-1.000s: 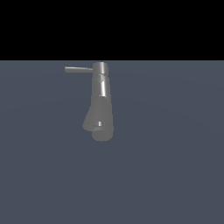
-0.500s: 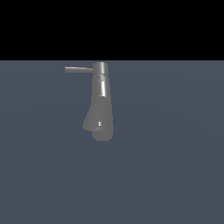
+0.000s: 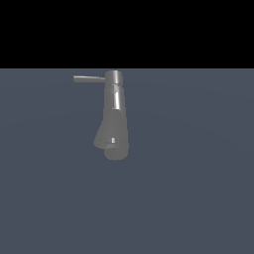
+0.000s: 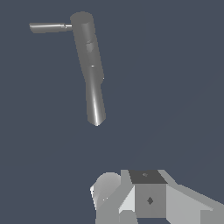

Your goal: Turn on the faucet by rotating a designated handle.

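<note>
- Exterior view: the faucet (image 3: 114, 116) stands alone on the flat slate-grey counter (image 3: 198, 188), a little toward the exterior view's left of centre. Its narrow cylindrical cap is at the top, close under the black band that fills the upper part of the picture; the body widens downward into a rounded, lumpy end.
- Exterior view: the handle (image 3: 89, 78), a thin straight rod, sticks out sideways from the cap toward the exterior view's left, roughly level. Neither my arm nor my jaws show here.
- Exterior view: I can read no brand, label or writing on the metal or on the counter.
- Wrist view: the faucet (image 4: 89, 65) appears as a shiny grey column tapering to a point, with the handle (image 4: 48, 27) projecting from its capped end. It lies well apart from me, with bare counter (image 4: 175, 87) between us.
- Wrist view: part of my jaws (image 4: 135, 199) shows at the picture's edge as pale grey and white blocks with a small dark diamond mark on one face. They touch nothing, but the fingertips are out of frame, so I cannot tell whether they are spread or closed.
- Wrist view: no readable lettering anywhere.
</note>
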Tool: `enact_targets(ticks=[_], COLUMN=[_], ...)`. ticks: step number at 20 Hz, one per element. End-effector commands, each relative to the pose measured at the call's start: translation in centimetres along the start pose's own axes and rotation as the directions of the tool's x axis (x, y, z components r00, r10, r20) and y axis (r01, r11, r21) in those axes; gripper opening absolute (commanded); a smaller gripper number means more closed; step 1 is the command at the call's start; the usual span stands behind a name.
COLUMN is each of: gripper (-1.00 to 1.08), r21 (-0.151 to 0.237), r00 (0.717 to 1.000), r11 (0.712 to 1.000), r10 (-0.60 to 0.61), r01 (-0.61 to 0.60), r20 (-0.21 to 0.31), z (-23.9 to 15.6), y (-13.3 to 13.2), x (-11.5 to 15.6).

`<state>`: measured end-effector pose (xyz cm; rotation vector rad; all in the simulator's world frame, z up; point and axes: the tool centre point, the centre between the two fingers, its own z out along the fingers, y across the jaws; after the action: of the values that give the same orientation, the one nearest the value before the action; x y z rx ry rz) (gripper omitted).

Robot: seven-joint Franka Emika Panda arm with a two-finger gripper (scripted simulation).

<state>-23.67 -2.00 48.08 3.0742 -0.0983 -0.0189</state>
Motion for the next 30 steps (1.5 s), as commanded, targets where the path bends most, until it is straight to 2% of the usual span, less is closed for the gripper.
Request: enact_targets(ticks=[1,9,16,23,30], gripper=[-1.00,-1.00,-1.00,-1.00,-1.00], r21=[0.006,0.037,0.064,0.075,0.069], r00=[1.000,0.991,0.961,0.906,0.825], r11=[1.000,0.991,0.960,0.903,0.823], r10=[0.020,0.130,0.272,0.418,0.556], r01=[-0.020,-0.130,-0.274,-0.422,-0.563], r20=[0.002,0.014,0.039,0.071,0.100], z=[0.1,0.6,1.6,3.2,5.3], y=[-0.2,-1.3,-3.0,-4.9,-6.9], x=[0.6,3.5,7.4,11.2,15.0])
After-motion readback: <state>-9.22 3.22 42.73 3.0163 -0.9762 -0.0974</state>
